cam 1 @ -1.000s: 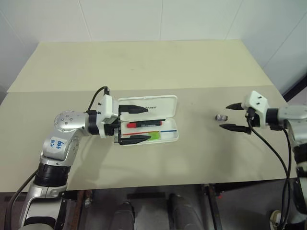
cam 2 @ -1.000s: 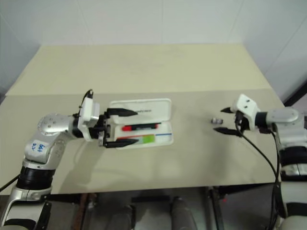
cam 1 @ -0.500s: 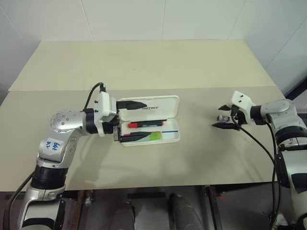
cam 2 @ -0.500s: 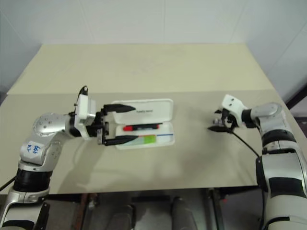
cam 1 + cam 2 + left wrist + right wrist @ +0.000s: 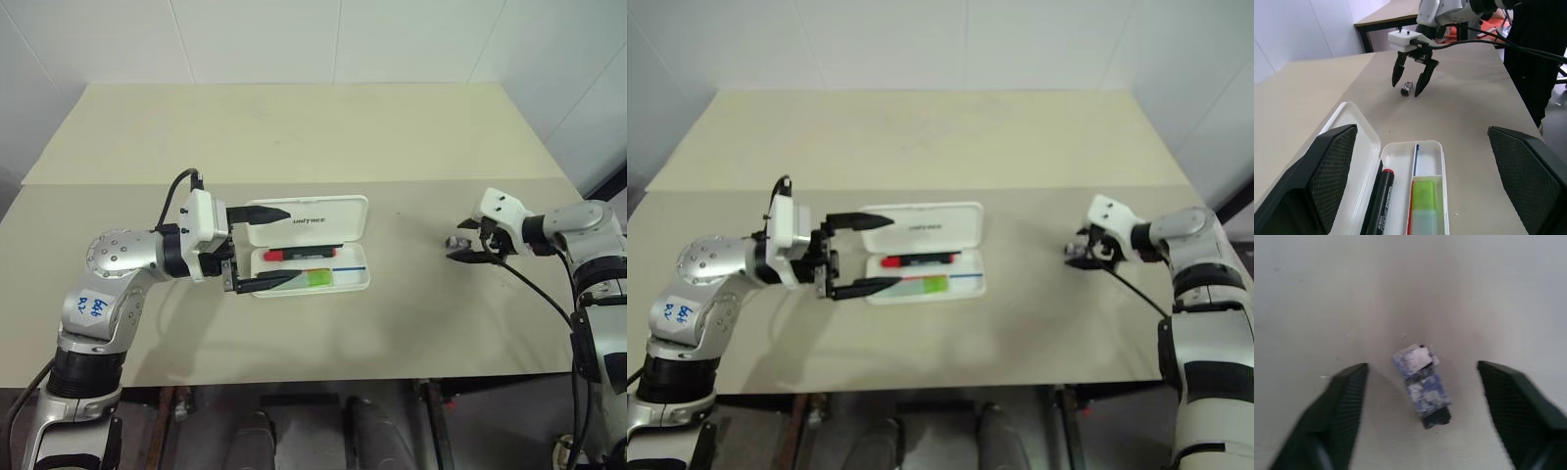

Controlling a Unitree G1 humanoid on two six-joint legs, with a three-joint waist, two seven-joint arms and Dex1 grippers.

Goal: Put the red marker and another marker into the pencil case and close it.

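Clearly spread, the right claw (image 5: 1418,406) straddles a small, blurry, perhaps printed block (image 5: 1421,383), untouched; left claw (image 5: 277,248) gapes empty.

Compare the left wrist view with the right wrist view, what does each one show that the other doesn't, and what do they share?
Left wrist view alone: the open pencil case with the red marker, the green-capped highlighter and a thin red-and-blue pencil inside, the left hand open on either side of it, and a dark-clothed person at the table's far edge.

Right wrist view alone: a close look at the mottled blue-and-white surface of the small object.

Both: the right hand, its fingers open on either side of that small object on the beige table.
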